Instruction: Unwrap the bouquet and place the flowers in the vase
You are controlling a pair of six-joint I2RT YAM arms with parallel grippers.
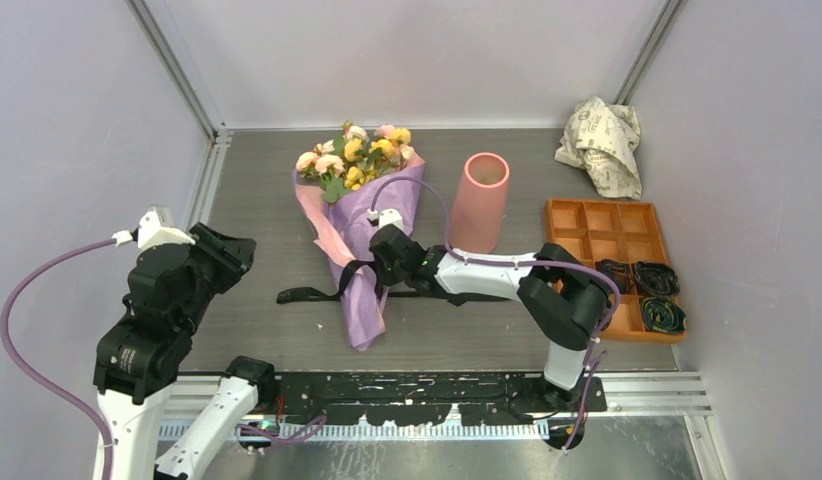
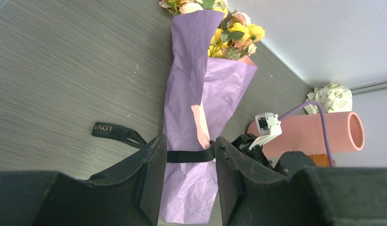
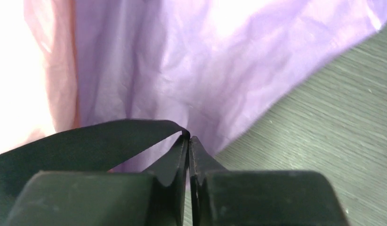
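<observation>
Your tabletop (image 1: 267, 200): grey wood-grain, matte, streaks running left to right. Plain pale panels box it in: back wall (image 1: 407, 60), left wall (image 1: 67, 120), right wall (image 1: 747, 120). Silver metal posts (image 1: 177, 65) climb both back corners. Metal rail (image 1: 647, 390) lines your near edge. Light soft, even.

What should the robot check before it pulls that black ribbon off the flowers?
1. Right gripper pinched shut on the black ribbon: ok.
2. Ribbon off the lilac paper cone of flowers: not ok, it bands the cone.
3. Knot undone: cannot tell, it is hidden.
4. Left gripper open and well away from the cone: ok.
5. Salmon-pink cylinder vase upright with its top open: ok.
</observation>
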